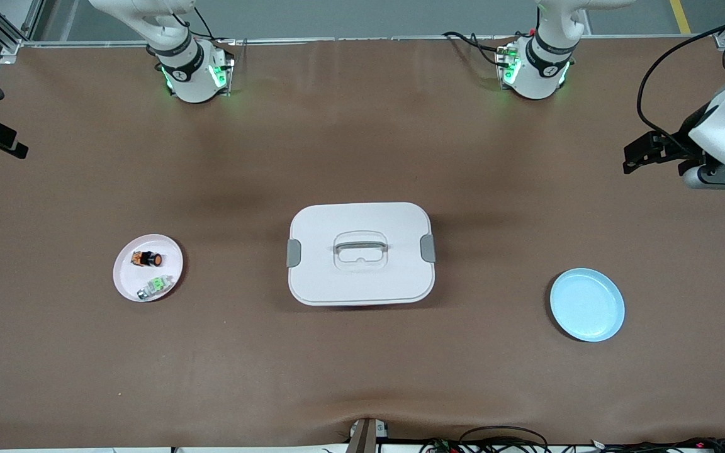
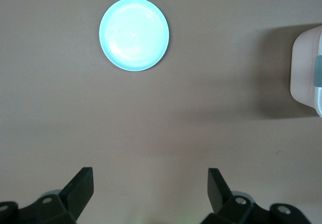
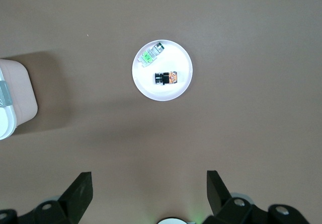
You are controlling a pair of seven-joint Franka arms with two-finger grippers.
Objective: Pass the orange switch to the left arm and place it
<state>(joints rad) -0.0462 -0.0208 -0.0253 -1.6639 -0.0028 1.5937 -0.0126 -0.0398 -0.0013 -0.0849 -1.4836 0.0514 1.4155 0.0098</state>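
- The orange switch (image 1: 147,258) lay on its side on the pink plate (image 1: 124,279), toward the right arm's end of the counter (image 1: 362,377), untouched.
- Sharing that plate, just beside it and nearer the front camera, sat the green-and-silver switch (image 1: 154,287).
- The box (image 1: 360,253) stood lidded in the middle of the counter, grey latches at both ends, clear handle on top, squarely between the two plates.
- The blue plate (image 1: 587,304) lay toward the left arm's end, a little nearer the front edge than the box, nothing on it.
- Left hand (image 2: 150,189): up in the air over bare counter at the left arm's end, fingers (image 2: 80,183) spread wide and released, gripping nothing; its wrist view looked down on the blue plate and one end of the box.
- Right hand (image 3: 150,189): likewise released, fingers (image 3: 216,186) wide apart, high over bare counter at the right arm's end; its wrist view showed the pink plate with both switches.
- In the front view only a black piece of the right hand showed at the counter's edge.
- Both arms waited, well apart from the box.
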